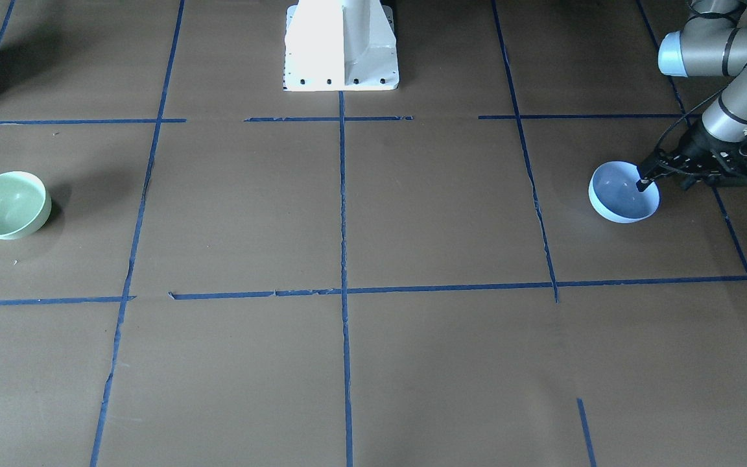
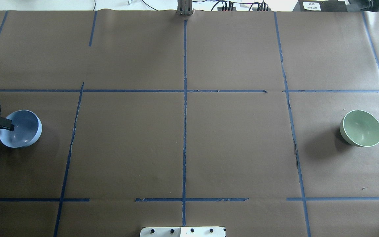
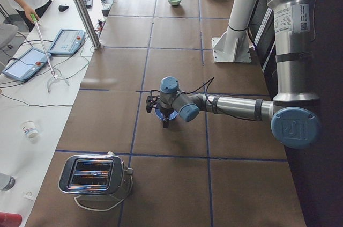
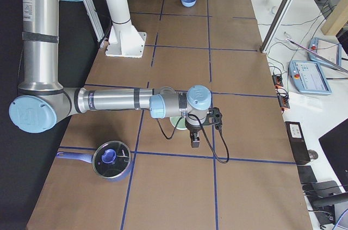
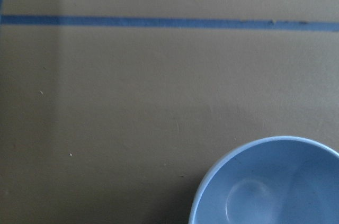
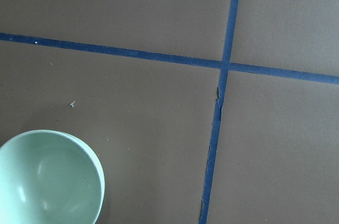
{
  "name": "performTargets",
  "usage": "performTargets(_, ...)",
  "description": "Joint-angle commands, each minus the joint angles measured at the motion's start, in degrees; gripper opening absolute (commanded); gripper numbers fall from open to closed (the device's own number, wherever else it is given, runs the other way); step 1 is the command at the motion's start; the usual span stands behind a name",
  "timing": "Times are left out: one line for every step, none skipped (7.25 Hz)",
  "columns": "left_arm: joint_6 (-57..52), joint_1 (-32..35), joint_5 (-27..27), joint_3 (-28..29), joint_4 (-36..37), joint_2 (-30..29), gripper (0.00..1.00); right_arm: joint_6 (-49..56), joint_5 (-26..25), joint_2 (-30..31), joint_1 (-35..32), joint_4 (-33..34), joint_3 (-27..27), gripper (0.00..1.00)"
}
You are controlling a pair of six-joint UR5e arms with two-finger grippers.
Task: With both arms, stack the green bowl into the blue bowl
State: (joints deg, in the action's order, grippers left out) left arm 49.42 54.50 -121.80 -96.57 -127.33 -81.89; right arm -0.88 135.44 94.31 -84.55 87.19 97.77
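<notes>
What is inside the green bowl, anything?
Empty. The green bowl sits upright, and its glossy inside shows bare in the overhead and right wrist views.

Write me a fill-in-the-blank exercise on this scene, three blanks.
The left gripper is at the blue bowl's ___.
The green bowl stands on the robot's ___ side.
The lines taped across the table are ___.
Missing words: rim; right; blue.
</notes>
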Motion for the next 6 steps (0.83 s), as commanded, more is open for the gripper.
performTargets(2.1,-1.1,0.4,1.3,-0.9,-0.5,0.38,0.0,0.0,0.0,0.0,0.0,0.0,1.0)
performTargets(2.8,-1.1,0.3,1.0,-1.0,-0.5,0.07,0.0,0.0,0.0,0.0,0.0,0.0,1.0)
performTargets(3.0,-1.1,0.2,0.6,-1.0,-0.5,0.0,0.0,0.0,0.0,0.0,0.0,0.0,1.0)
performTargets(3.0,-1.1,-0.2,0.4,-1.0,-0.5,0.0,0.0,0.0,0.0,0.0,0.0,0.0,1.0)
performTargets(3.1,-1.1,-0.6,-1.7,-0.1,-1.0,0.0,0.0,0.0,0.0,0.0,0.0,0.0,1.0)
performTargets(8.2,-1.1,-3.9,-3.3,1.2,-3.2,0.0,0.0,0.0,0.0,0.0,0.0,0.0,1.0)
